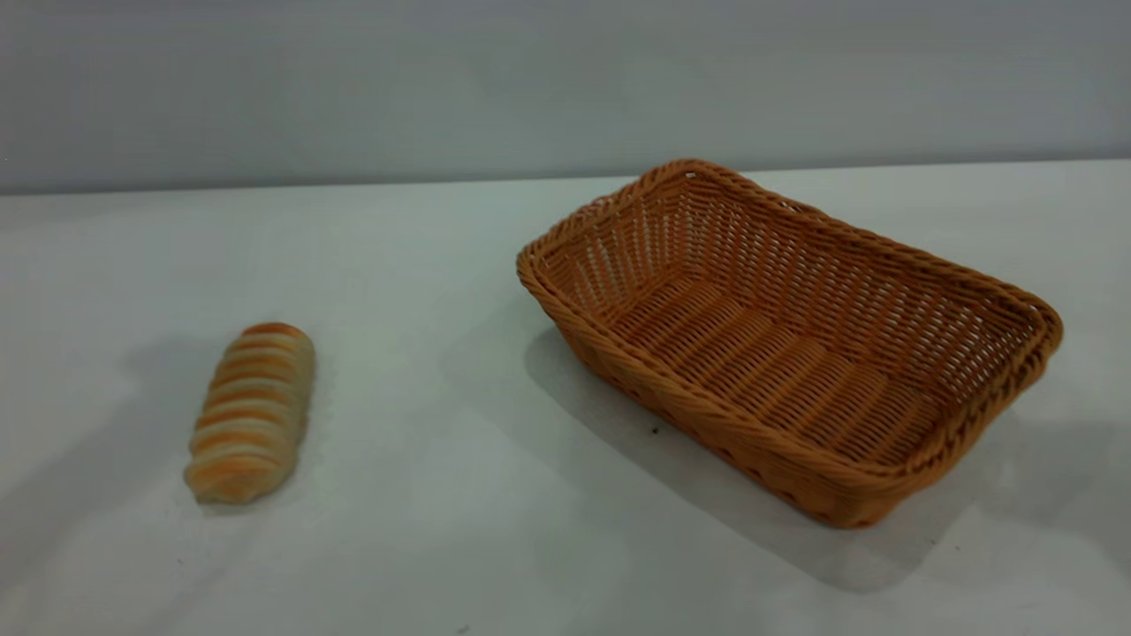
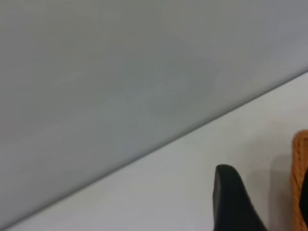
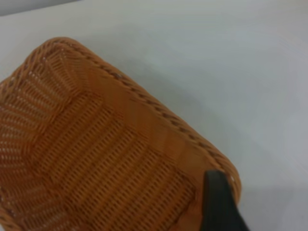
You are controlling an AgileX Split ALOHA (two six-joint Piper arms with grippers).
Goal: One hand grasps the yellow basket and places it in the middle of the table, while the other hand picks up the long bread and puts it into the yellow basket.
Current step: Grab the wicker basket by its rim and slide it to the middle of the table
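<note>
The yellow basket [image 1: 795, 344] stands empty on the white table at the right, one corner turned toward the back. The long bread [image 1: 252, 411] lies on the table at the front left, well apart from the basket. Neither arm shows in the exterior view. My left gripper [image 2: 269, 202] is open and empty above bare table, with a sliver of the basket's rim [image 2: 299, 178] beside it. My right gripper [image 3: 219, 204] hovers over one corner of the basket [image 3: 96, 159], well above its braided rim. The bread is out of both wrist views.
The white table [image 1: 459, 495] runs to a grey wall [image 1: 530, 79] at the back. A wide stretch of tabletop lies between bread and basket.
</note>
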